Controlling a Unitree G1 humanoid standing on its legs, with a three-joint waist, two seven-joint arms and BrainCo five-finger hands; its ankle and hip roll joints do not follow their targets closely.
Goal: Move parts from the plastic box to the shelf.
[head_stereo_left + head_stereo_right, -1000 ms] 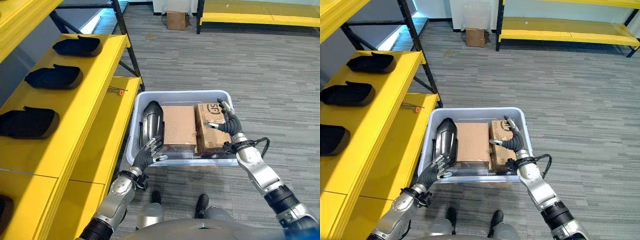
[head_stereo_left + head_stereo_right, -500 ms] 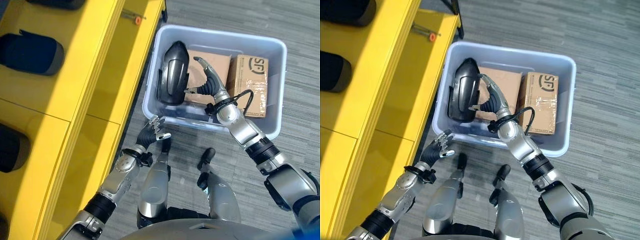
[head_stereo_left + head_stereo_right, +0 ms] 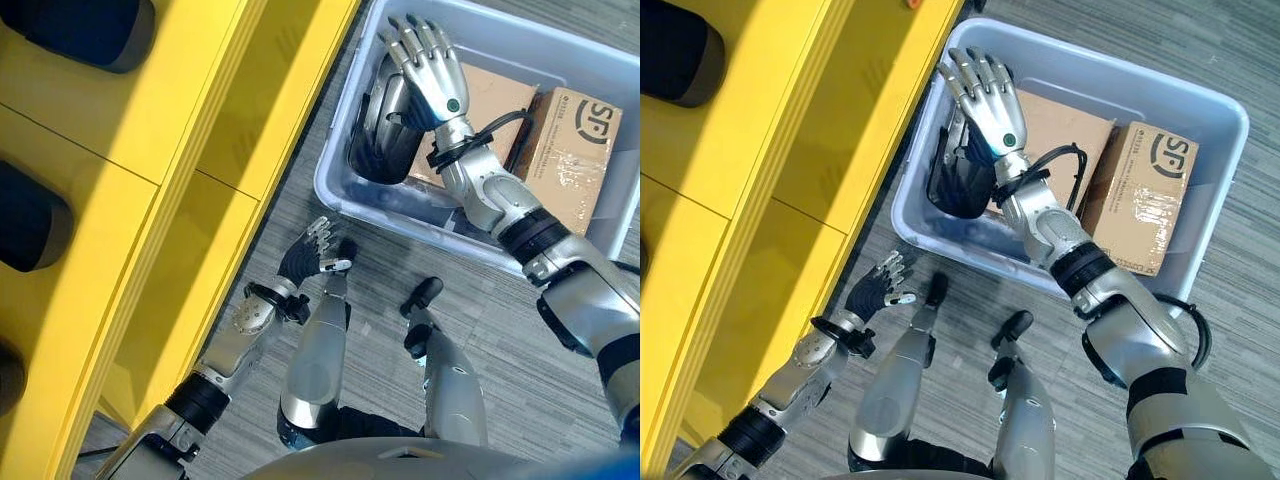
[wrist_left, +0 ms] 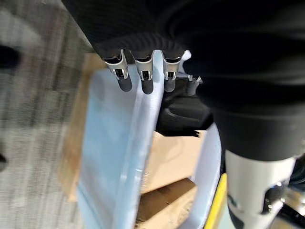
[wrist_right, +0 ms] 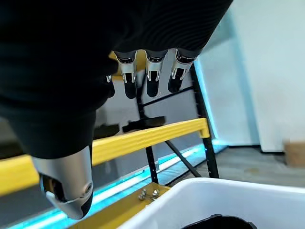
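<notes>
While the head views look straight down on the box [image 3: 345, 190] standing on the floor beside the yellow shelf [image 3: 150, 150], the left wrist view looks along that box's rim and the right wrist view looks up past the box's white edge to the shelf's yellow beam and dark posts. In the box, a black part [image 3: 958, 180] leans against the wall nearest the shelf. Just beside it lies a brown carton [image 3: 1065, 135], and a second carton [image 3: 1145, 205], sealed with clear tape, fills the end of the box away from the shelf. The right hand [image 3: 985, 90] is raised over the part with its fingers spread and straight, holding nothing; from the head views it is hard to tell whether it touches the part, and its wrist view shows the fingers free in the air with the part's top just showing below. The left hand [image 3: 878, 288] hangs outside the box, near its front wall and low over the floor, fingers spread open and empty. On the shelf, more black parts [image 3: 95, 30] sit in a row along the edge away from the box.
</notes>
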